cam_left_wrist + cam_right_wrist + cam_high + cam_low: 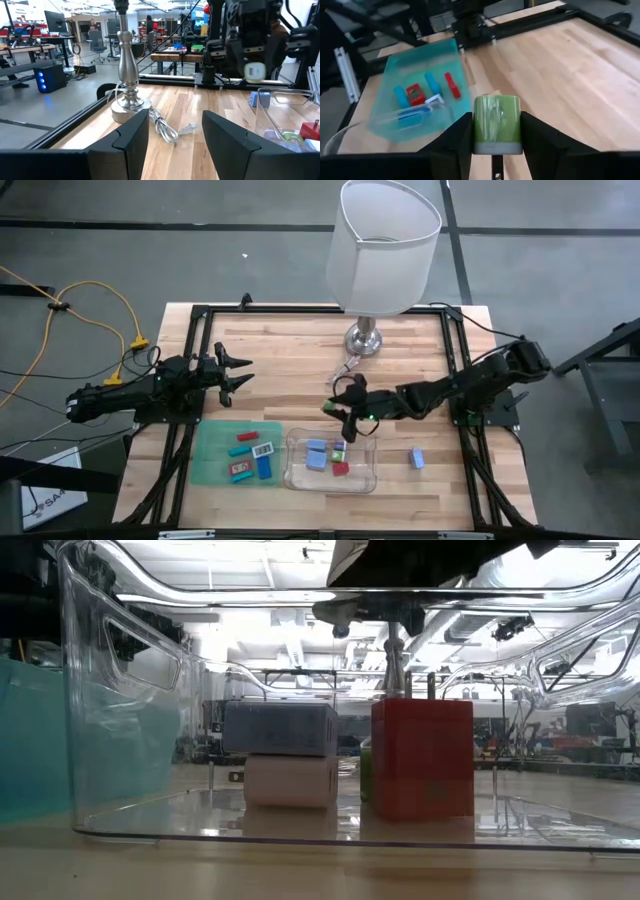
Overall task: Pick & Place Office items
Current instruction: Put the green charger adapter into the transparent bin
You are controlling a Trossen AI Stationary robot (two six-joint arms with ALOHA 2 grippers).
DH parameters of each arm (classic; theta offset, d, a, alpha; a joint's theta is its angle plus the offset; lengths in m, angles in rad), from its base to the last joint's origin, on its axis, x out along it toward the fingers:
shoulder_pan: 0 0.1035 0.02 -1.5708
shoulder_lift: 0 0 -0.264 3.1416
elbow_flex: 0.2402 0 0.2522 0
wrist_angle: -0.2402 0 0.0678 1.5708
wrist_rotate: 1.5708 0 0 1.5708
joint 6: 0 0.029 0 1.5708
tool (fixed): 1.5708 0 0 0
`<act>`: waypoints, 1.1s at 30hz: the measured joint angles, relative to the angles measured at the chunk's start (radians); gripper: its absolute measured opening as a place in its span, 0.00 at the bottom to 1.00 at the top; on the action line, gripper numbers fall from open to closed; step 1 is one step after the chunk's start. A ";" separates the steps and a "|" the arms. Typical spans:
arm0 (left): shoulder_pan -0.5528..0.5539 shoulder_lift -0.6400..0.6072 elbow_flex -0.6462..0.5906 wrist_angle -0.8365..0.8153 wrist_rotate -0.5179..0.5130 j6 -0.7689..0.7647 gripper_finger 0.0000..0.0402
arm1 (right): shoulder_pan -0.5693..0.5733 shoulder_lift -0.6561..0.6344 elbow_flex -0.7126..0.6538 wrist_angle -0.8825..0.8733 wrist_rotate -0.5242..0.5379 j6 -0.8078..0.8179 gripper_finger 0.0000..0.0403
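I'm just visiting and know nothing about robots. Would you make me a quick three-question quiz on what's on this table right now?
1. True or false: the right gripper is shut on a green piece.
2. Which arm waits at the table's edge with open fingers? A) the left gripper B) the right gripper
3. Fill in: the lone blue piece lies on the bare wood, outside the clear ____.

Key
1. True; the green piece sits between its two fingers, above the tray's rim in the high view.
2. A; it is apart from the green mat and holds nothing.
3. tray; the piece lies beside it, on the side away from the mat.
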 joint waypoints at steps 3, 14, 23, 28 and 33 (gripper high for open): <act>0.000 0.000 0.000 0.000 0.000 0.000 0.44 | 0.026 0.017 0.002 -0.002 0.000 0.005 0.33; 0.000 0.000 0.000 0.000 0.000 0.000 0.44 | 0.115 0.041 0.002 0.001 0.008 0.053 0.33; 0.000 0.000 0.000 0.000 0.000 0.000 0.44 | 0.124 0.041 0.002 0.009 -0.045 0.036 0.33; 0.000 0.000 0.000 0.000 0.000 0.000 0.44 | 0.124 0.041 0.002 0.009 -0.047 0.026 0.33; 0.000 0.000 0.000 0.000 0.000 0.000 0.44 | 0.135 0.043 0.002 0.000 -0.042 0.026 0.33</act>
